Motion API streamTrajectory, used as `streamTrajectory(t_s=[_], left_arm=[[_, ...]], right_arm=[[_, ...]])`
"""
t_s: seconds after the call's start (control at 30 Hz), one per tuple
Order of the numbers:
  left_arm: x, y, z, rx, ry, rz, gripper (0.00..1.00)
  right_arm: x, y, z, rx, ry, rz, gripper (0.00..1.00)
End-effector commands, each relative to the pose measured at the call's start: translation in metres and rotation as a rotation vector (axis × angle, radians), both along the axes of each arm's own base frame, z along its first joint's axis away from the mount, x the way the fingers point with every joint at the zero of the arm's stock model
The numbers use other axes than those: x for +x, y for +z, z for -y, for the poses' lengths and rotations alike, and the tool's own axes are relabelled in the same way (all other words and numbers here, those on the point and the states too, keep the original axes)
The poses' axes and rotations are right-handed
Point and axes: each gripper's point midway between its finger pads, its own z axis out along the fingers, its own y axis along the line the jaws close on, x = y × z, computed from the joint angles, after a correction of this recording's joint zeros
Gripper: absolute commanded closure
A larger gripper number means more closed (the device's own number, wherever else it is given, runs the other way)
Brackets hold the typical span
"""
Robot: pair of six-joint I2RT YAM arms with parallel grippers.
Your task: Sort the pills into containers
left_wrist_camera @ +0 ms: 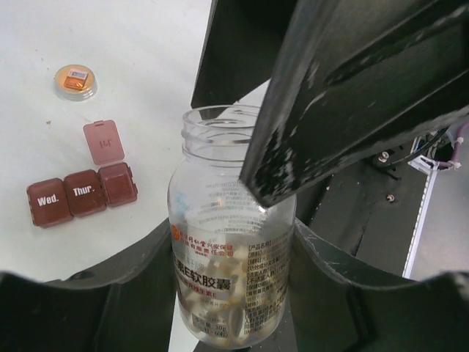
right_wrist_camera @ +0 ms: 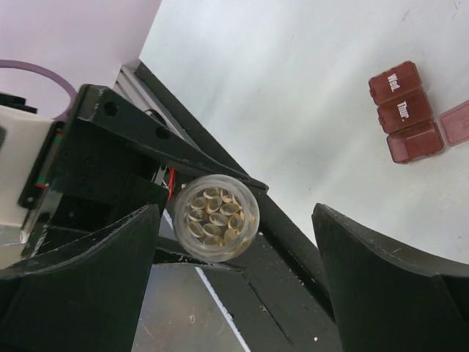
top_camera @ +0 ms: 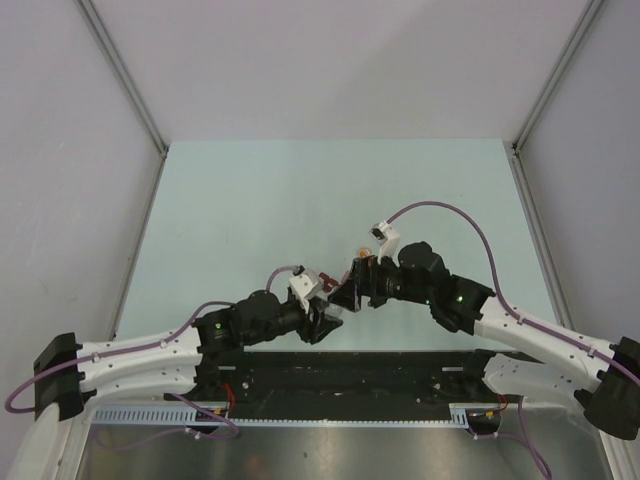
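While left tool (left_wrist_camera: pixel 233 282) grips bottle (left_wrist_camera: pixel 212 183), right tool (right_wrist_camera: pixel 234 220) gapes; dark-red pill box (left_wrist_camera: pixel 82 194), one lid (left_wrist_camera: pixel 103 141) open.

Here's the left arm (top_camera: pixel 150 355) reaching in from lower left, the right arm (top_camera: pixel 520 325) from lower right, meeting just below centre; left pincer (left_wrist_camera: pixel 234 246) clamped round a bottle (left_wrist_camera: pixel 233 220), right pincer (right_wrist_camera: pixel 236 213) directly overhead, fingers spread wide

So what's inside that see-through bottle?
Pale pills, piled in the lower part of the bottle. Its open top shows them from above; the label hides some from the side.
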Motion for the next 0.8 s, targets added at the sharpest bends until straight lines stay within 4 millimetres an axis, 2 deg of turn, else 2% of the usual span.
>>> streamTrajectory(t_s=[0.0, 0.23, 0.3, 0.47, 0.6, 0.67, 0.7, 0.77], left_arm=[[0.001, 0.035, 0.014, -0.075, -0.036, 0.057, 1.00], [0.003, 0.035, 0.016, -0.069, -0.033, 0.064, 0.99], [0.005, 0.035, 0.015, -0.066, -0.023, 0.065, 1.00], [0.007, 0.036, 0.013, -0.072, -0.002, 0.068, 1.00], [0.009, 0.036, 0.010, -0.074, 0.012, 0.069, 0.98], [0.009, 0.037, 0.009, -0.080, 0.017, 0.071, 0.96], [0.009, 0.037, 0.009, -0.082, 0.019, 0.072, 0.96], [0.010, 0.037, 0.008, -0.080, 0.022, 0.071, 0.89]], right_arm=[[0.004, 0.016, -0.010, 0.035, -0.009, 0.022, 0.11], [-0.002, 0.013, -0.018, 0.037, 0.034, 0.012, 0.29], [-0.006, 0.014, -0.020, 0.044, 0.059, 0.008, 0.31], [-0.013, 0.009, -0.024, 0.043, 0.105, -0.016, 0.48], [-0.013, 0.005, -0.024, 0.034, 0.097, -0.032, 0.73], [-0.012, 0.006, -0.024, 0.036, 0.090, -0.035, 0.83], [-0.012, 0.007, -0.024, 0.038, 0.090, -0.035, 0.92], [-0.013, 0.010, -0.024, 0.048, 0.091, -0.036, 0.99]])
